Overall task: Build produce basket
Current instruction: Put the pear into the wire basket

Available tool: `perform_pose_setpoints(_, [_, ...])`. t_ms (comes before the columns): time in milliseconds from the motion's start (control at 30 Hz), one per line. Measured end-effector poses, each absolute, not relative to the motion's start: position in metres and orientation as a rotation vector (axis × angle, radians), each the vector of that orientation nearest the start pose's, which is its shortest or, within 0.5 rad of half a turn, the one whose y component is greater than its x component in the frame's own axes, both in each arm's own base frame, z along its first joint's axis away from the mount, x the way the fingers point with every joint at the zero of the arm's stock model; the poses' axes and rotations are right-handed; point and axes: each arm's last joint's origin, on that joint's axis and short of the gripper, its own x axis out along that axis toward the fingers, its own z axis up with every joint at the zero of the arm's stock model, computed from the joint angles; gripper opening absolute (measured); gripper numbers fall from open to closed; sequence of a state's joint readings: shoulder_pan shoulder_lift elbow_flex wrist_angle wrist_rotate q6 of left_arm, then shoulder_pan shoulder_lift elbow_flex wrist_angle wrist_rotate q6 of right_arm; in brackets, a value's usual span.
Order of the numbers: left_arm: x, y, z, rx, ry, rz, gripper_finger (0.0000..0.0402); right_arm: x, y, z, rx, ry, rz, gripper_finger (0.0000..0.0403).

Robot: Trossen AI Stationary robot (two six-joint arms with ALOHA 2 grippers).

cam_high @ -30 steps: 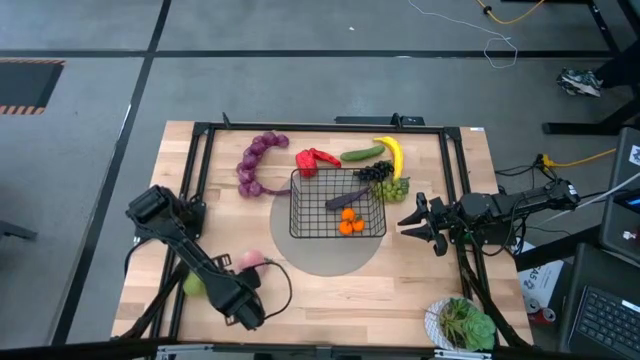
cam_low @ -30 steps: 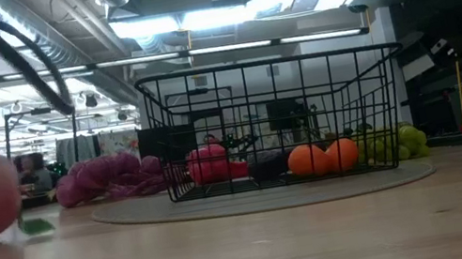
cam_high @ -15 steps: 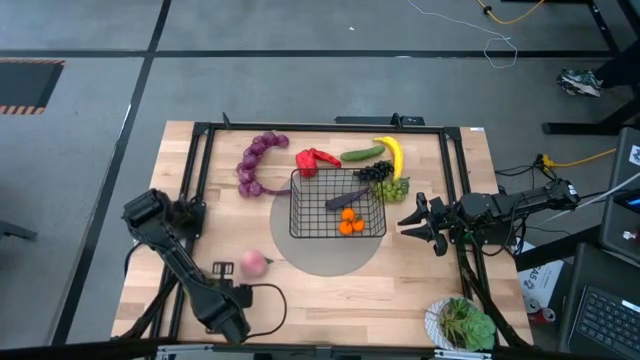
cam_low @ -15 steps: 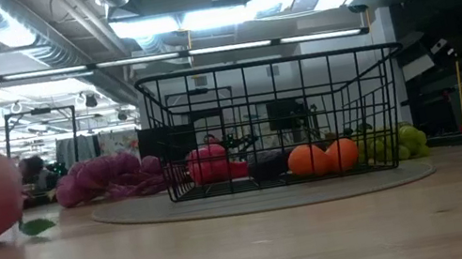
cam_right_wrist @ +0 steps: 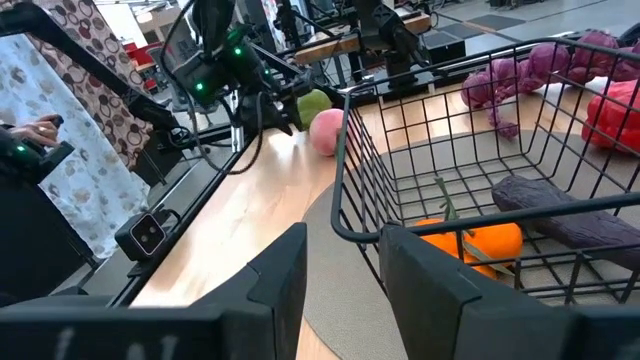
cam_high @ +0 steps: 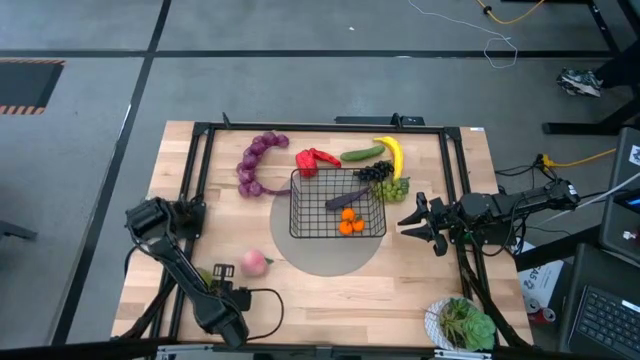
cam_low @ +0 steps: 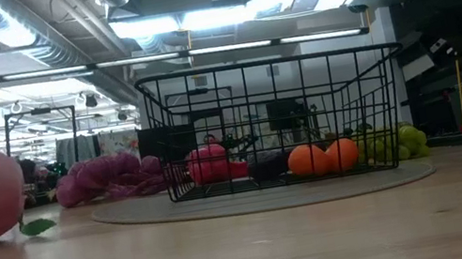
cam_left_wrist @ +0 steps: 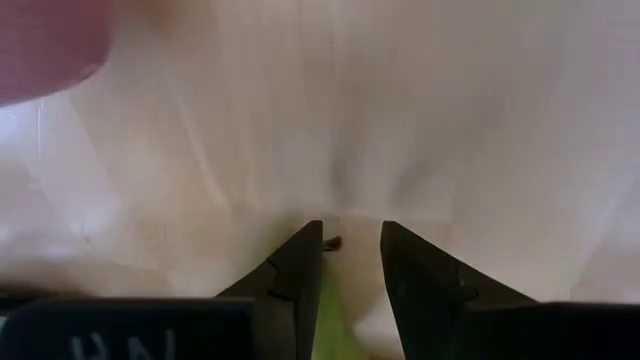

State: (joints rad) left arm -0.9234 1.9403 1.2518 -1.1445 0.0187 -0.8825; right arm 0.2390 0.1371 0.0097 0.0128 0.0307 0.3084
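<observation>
The black wire basket stands on a round grey mat, with oranges and an eggplant inside. Behind and beside it lie a purple grape string, red pepper, cucumber, banana, dark grapes and green grapes. A peach rests on the wood near the mat's left. My left gripper points steeply down at the near left, part open over a green pear. My right gripper waits open, level, right of the basket. My left gripper holds its two fingers parted at the pear's stem, coming from above and pointing steeply down. The pear's stem shows just past the fingertips. Whether the pear rests on the table, I cannot tell.
A white bowl of leafy greens stands at the near right corner. Black frame rails run along the table's left, far and right sides. Bare wood lies in front of the mat. A person's hand shows beyond the table.
My left arm has drawn back toward the table's near edge and a little to the left, sinking slightly while its wrist rolled. Its cable has swung further toward the low view's left edge.
</observation>
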Motion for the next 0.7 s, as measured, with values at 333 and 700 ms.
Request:
perform_pose_setpoints(333, [0.187,-0.252,0.139,0.250,1.790,0.175,0.0098,0.102,0.024,0.157,0.292,0.145,0.188,0.0130])
perform_pose_setpoints(700, [0.181,-0.251,0.141,0.289,1.812,0.204,0.0098,0.102,0.024,0.157,0.291,0.145,0.188,0.0130])
